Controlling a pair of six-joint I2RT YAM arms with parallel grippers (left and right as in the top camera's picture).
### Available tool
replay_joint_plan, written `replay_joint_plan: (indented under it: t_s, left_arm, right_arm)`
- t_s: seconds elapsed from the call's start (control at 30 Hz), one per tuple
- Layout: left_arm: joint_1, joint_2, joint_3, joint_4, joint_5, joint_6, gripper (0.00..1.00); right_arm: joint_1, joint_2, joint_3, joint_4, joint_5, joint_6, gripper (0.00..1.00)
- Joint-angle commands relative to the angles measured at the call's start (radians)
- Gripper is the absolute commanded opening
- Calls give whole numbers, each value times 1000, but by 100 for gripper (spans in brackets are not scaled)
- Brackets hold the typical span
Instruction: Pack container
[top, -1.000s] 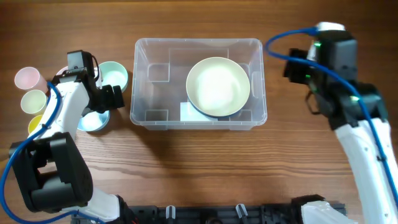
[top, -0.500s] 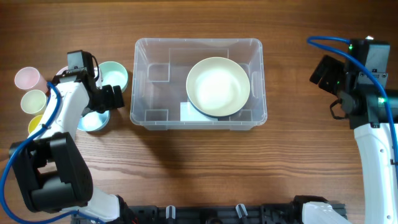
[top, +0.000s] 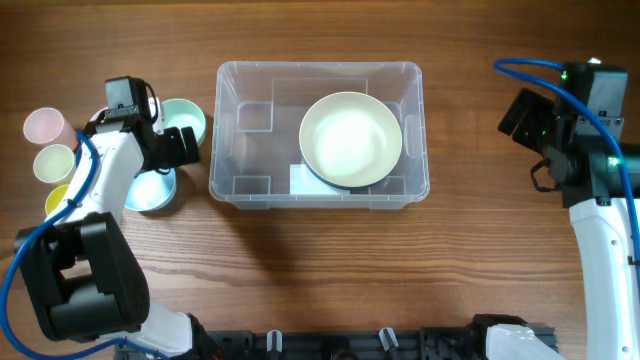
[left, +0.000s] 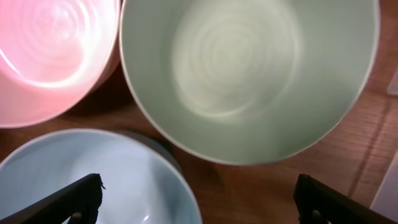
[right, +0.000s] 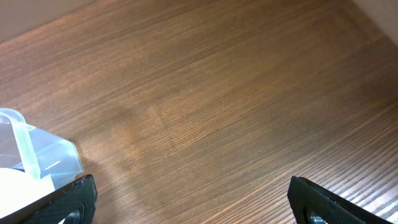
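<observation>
The container (top: 258, 150) sits on the wooden worktop (top: 300, 270), midway between the left and right edges and nearer the far edge than the near one. A cream bowl (top: 350, 138) lies in its right half, and a white label (top: 303, 180) shows on its base by the near wall. A dark rim under the bowl's near side may be a second dish, but the overhead view does not settle it.

Along the left edge stand a pink cup (top: 45, 126), a pale green cup (top: 53, 160) and a yellow cup (top: 57, 200). Between them and the container are a mint bowl (left: 249, 74), a pink bowl (left: 50, 56) and a light blue bowl (left: 93, 180), set close together. The left gripper (left: 199, 199) hangs over these bowls with its claw spread wide, holding nothing.

The right gripper (right: 193, 199) is near the right edge, well apart from the container, over bare wood. Its claw is spread too and empty.
</observation>
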Motion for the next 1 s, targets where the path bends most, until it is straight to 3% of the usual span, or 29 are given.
replay_joint_plan:
  t_s: [0.0,0.47,0.53,0.67,0.97]
  left_arm:
    - [5,10,-6,-12,65,12,100]
    - [5,10,-6,-63,15,18,100]
    - [5,10,-6,-90,16,61,100]
    - [6,10,-6,-137,13,159,89]
    - [6,10,-6,-149,-27,174,83]
  right_arm:
    - [0,-3,12,0,21,19,99]
    - [0,-3,12,0,21,19,100]
    - [0,-3,12,0,21,19,100]
    - [0,-3,12,0,21,19,99]
    - [0,-3,12,0,21,19,100]
